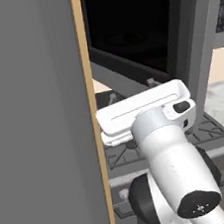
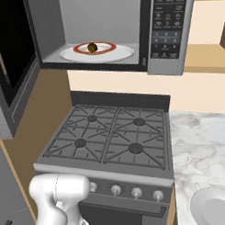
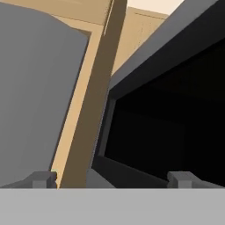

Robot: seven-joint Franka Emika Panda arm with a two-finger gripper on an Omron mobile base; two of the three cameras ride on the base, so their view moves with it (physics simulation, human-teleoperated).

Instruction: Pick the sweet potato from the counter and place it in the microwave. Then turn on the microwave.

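From the left base view, my white arm (image 1: 165, 162) rises at the lower right, its hand up against the swung-out dark glass door (image 1: 128, 27) of the microwave. A tall grey panel with a tan edge (image 1: 90, 112) fills the left side, and the grates of the stove (image 1: 211, 131) lie under my hand.

From the right base view, the microwave (image 2: 169, 34) stands open above the gas stove (image 2: 110, 137). The sweet potato (image 2: 92, 47) sits inside it on the white round plate (image 2: 117, 53), within the plate's orange-red ring (a small dark lump, hard to make out in detail). The button panel is at the right of the cavity. The marbled counter (image 2: 202, 143) runs to the right of the stove, with another white plate (image 2: 214, 207) on it near the lower corner.

From the hand view, my gripper (image 3: 114, 179) has its two dark tips far apart, at the bottom left and bottom right: my jaws are spread wide with nothing between them. Ahead of them are the door's black glass and grey frame, beside a tan wooden strip and the grey panel.
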